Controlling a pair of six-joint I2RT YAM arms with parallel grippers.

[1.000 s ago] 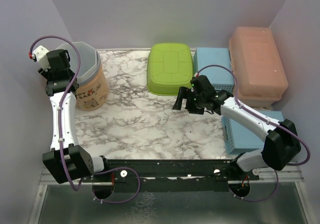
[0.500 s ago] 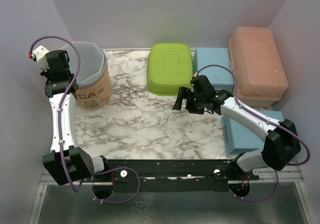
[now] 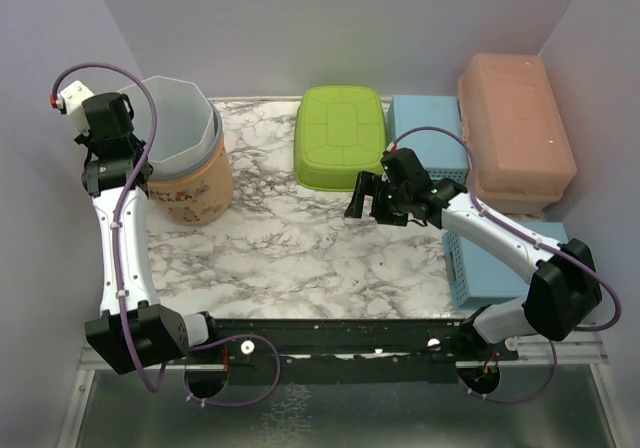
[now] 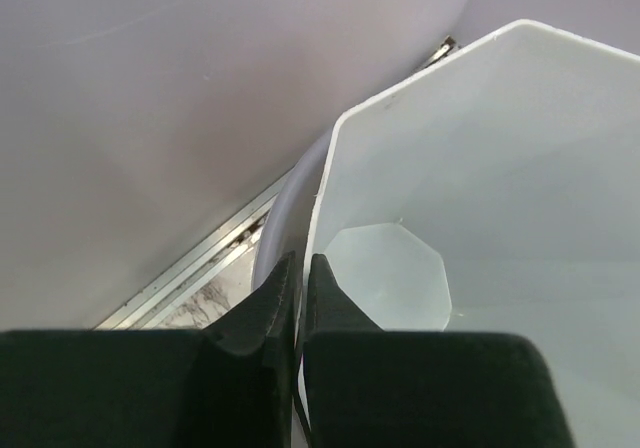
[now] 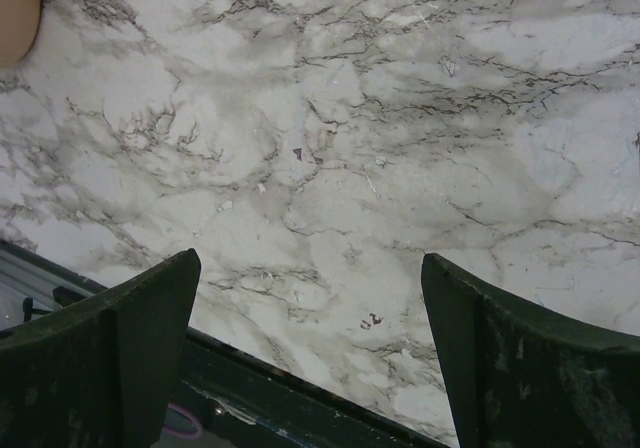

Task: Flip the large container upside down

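Large container (image 3: 195, 190) stands at the upper left of the top view, upright, with the left gripper (image 4: 297, 293) clamped on its thin white rim (a narrow hold, so probably prone to slipping). To flip it well, hold that pinch firm, lift slightly, and roll the wrist toward the bare marble table (image 3: 300, 248), short of the green tub (image 3: 340, 136). The right gripper (image 5: 310, 263) hangs spread wide at centre-right.

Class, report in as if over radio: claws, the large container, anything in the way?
Left claw shut on container rim. Right claw open over table. Container mouth up, not flipped. Green tub apart.
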